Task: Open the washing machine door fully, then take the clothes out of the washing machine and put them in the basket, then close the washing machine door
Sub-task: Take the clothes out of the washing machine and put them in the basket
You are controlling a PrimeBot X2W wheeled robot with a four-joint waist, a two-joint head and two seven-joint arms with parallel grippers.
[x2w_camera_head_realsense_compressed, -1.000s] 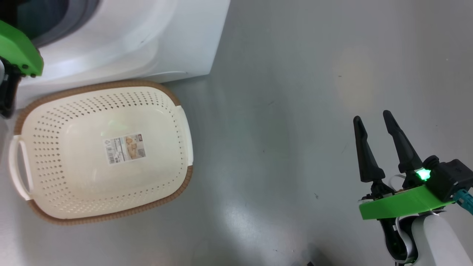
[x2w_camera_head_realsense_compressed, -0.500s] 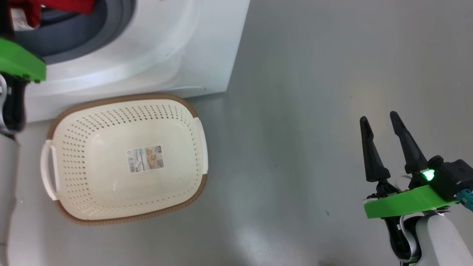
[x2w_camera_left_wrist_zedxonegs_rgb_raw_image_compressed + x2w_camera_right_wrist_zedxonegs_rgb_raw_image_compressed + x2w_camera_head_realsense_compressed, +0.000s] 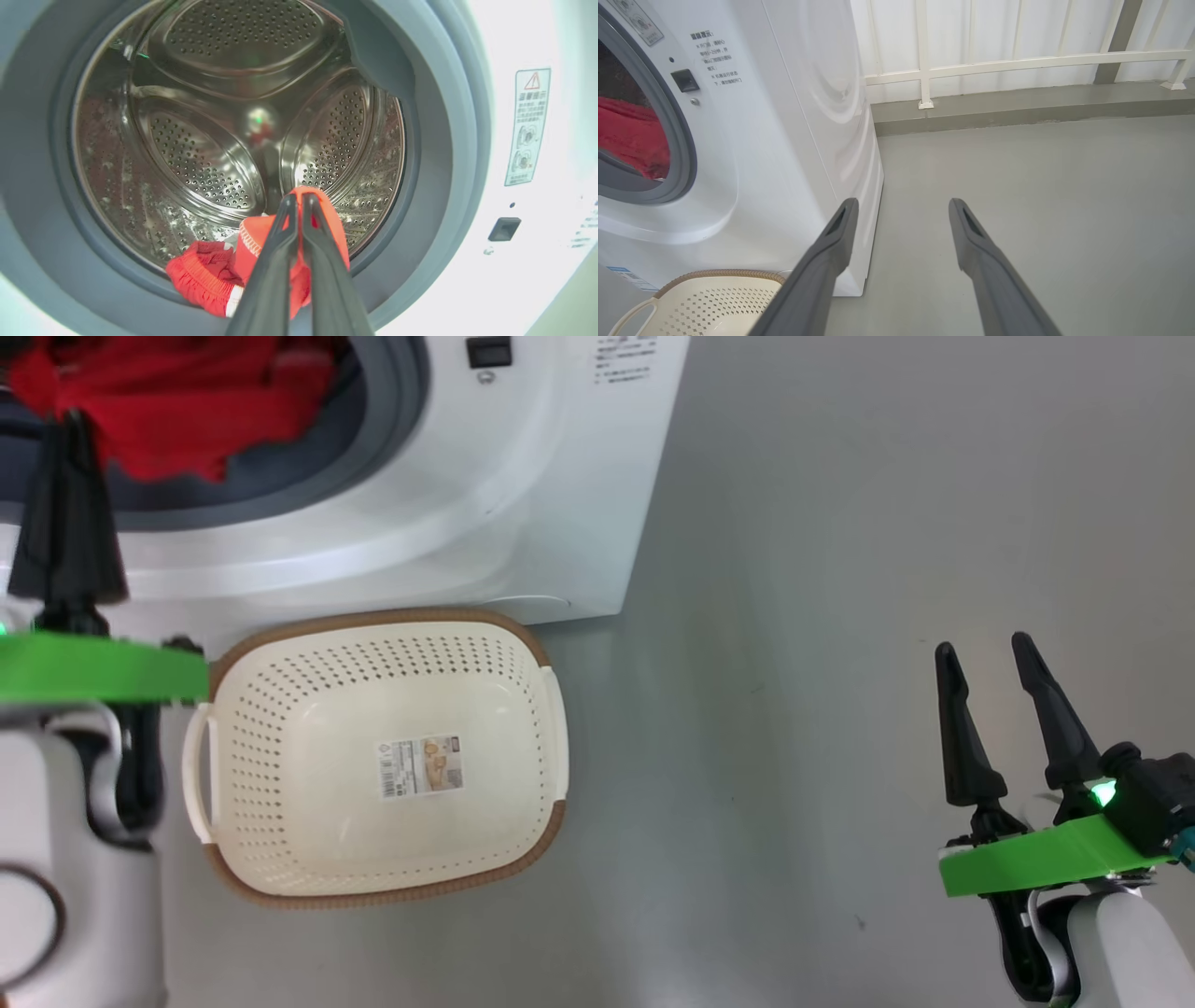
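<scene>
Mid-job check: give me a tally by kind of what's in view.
Washing machine: 1
Basket: 1
Bundle of red clothes: 1
Grippers: 2 (left gripper shut on the clothes, right gripper open)
Total: 5

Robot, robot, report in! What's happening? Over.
Left pincer shut on bright red soft clothes at mouth of steel drum. Right pincer open over grey floor. Cream perforated plastic basket below, nothing blocking.

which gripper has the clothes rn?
The left gripper: it is shut on the red clothes at the mouth of the washer. The right gripper hangs open over the floor, holding nothing.
</scene>
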